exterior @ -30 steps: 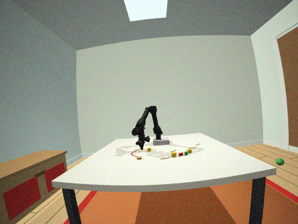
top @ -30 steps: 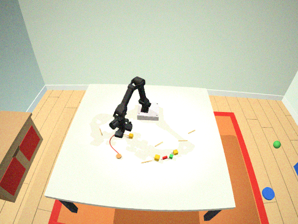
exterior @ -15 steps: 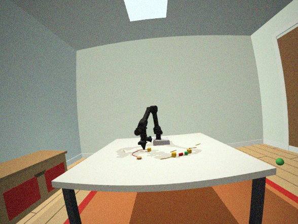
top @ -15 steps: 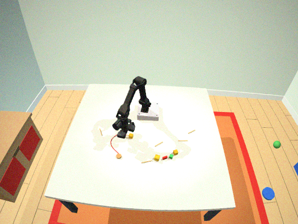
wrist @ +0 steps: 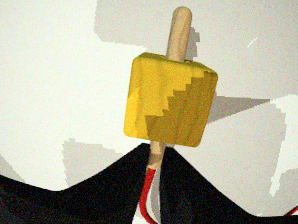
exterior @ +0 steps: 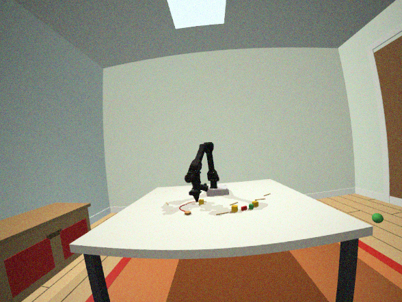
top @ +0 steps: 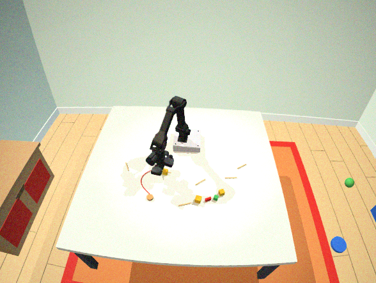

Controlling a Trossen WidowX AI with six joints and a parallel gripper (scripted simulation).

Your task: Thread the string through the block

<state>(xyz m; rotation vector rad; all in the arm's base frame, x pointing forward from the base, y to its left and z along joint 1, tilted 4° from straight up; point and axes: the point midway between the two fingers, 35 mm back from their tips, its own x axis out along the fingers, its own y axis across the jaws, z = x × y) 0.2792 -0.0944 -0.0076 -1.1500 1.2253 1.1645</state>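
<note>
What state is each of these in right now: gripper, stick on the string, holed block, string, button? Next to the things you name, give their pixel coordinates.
Gripper (top: pixel 157 173) (exterior: pixel 197 201) (wrist: pixel 156 152): shut on the stick's string end.
Stick (wrist: pixel 180 32): through the block, its far end sticking out, its near end at the fingers.
Block (top: pixel 165 171) (exterior: pixel 201 201) (wrist: pixel 170 100): on the table, threaded by the stick.
String (top: pixel 141 182) (exterior: pixel 180 206) (wrist: pixel 145 195): curved, not yet through the block.
Button (top: pixel 149 197) (exterior: pixel 187 212): lying on the table, string attached.

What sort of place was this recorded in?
Probably a playroom or similar room in a home: an orange rug with a red border lies on plank flooring, a wooden cabinet with red door panels stands at one side, and a green ball is on the floor.
</note>
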